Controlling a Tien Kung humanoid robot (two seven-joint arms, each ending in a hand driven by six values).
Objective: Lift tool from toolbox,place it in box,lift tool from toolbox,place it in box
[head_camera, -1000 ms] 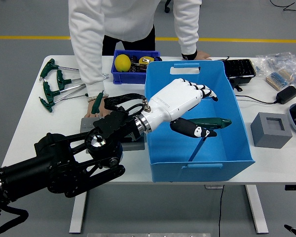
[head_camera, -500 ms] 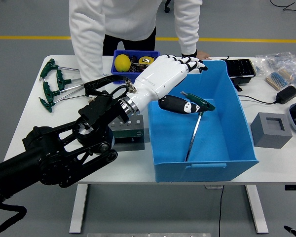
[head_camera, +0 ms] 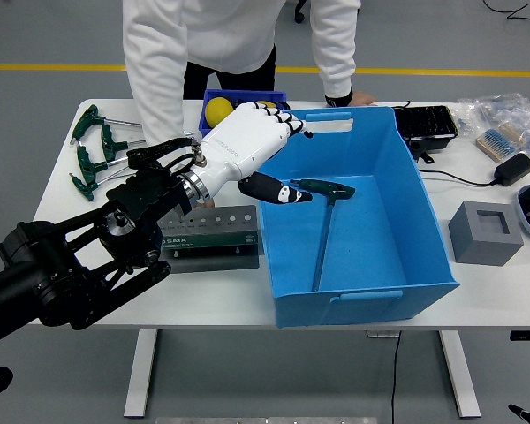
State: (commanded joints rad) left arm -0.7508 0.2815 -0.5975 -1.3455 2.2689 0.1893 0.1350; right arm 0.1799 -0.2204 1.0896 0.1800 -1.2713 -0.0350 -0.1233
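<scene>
- Grey floor with a yellow line behind a white table [head_camera: 71,230]; a person in white stands at the far side, one hand [head_camera: 358,98] resting on the table just behind the bin
- Landmark: blue bin [head_camera: 424,230], right of table centre
- One T-handle tool [head_camera: 322,221] lies inside the bin, green handle toward the bin's left wall, shaft running toward its near wall
- Change: 1.0 s ago the left hand [head_camera: 252,150] was deep in the bin with this tool at its thumb; 0.5 s ago the tool was free and leaning; now it lies flat and the hand has withdrawn to the bin's left rim
- Fingers now: half-curled and close together over the rim, holding nothing; thumb [head_camera: 274,191] points into the bin just beside the tool handle, contact not clear
- Toolbox [head_camera: 208,240]: grey, just left of the bin, under the forearm
- More tools [head_camera: 97,155]: green T-handles, well left of the bin on the table
- Small blue tray [head_camera: 214,132] behind the hand, left of the bin's far corner, with a yellow ball
- Right hand barely visible, just a fingertip at the bottom right corner
- Judgement: one placement done; next step is to reach back left of the bin for a second tool; hand should clear the bin wall without dragging it
</scene>
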